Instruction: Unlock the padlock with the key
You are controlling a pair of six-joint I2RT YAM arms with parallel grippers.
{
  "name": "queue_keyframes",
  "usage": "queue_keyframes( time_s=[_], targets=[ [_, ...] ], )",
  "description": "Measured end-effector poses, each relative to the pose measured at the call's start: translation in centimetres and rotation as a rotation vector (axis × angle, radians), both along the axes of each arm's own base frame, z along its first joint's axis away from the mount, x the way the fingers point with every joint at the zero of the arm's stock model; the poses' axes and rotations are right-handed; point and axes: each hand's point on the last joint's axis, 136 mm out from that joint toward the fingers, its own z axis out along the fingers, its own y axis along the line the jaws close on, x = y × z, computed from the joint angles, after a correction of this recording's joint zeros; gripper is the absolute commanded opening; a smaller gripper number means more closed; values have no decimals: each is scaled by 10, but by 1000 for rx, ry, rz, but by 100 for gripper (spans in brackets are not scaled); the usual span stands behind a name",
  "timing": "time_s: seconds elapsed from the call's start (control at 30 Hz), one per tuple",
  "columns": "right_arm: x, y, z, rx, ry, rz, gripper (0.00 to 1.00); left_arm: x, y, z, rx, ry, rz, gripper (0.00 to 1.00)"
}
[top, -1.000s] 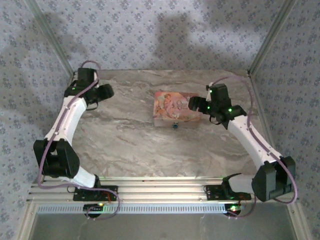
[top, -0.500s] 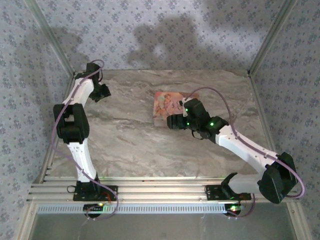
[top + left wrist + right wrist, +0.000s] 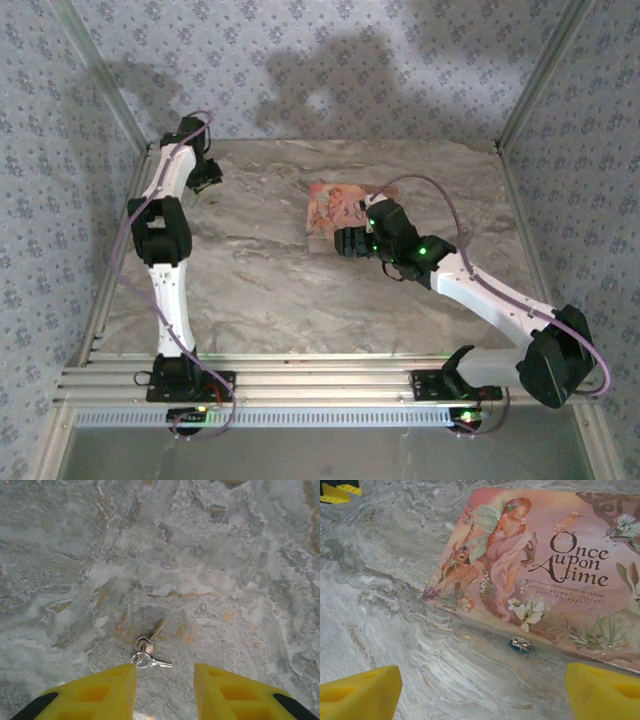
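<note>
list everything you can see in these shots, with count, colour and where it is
keys: two on one ring, one brassy and one silvery, flat on the table just ahead of the left fingers
padlock: one, tiny, dark bluish with a silvery top, at the front side of the box
box: one, pink with a fairy picture and "Once upon a time", lying flat mid-table
table: one, grey-beige marble pattern
walls: grey floral paper, around the table
arms: two, white and black, bases at the near edge
left fingers: yellow, apart, nothing between them
right fingers: yellow, wide apart, facing the padlock
</note>
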Motion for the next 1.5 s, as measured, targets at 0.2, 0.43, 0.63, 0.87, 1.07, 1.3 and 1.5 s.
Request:
queue_keyframes(
  time_s=[0.2, 0.43, 0.63, 0.87, 1.07, 1.3, 1.5],
  targets=[
    [1, -2, 1, -6, -5, -9, 86, -7, 4, -21, -12, 70, 19, 35],
    [3, -5, 1, -11, -9, -22, 86, -3, 13, -15, -24, 71, 37, 30],
    [5, -9, 0, -17, -8, -35, 86, 7, 12, -8, -37, 56, 34, 29],
    [6, -17, 1, -30, -3, -49, 86, -3, 6, -17, -68, 118, 30, 38],
    [9, -21, 18, -21, -32, -59, 86, -14, 5, -18, -69, 165, 47, 42],
    [3, -26, 31, 1, -59, -60, 86, -18, 6, -17, -79, 182, 68, 31],
    [-4, -35, 41, 14, -86, -73, 85, -22, -1, -19, -134, 205, 81, 37]
  ],
)
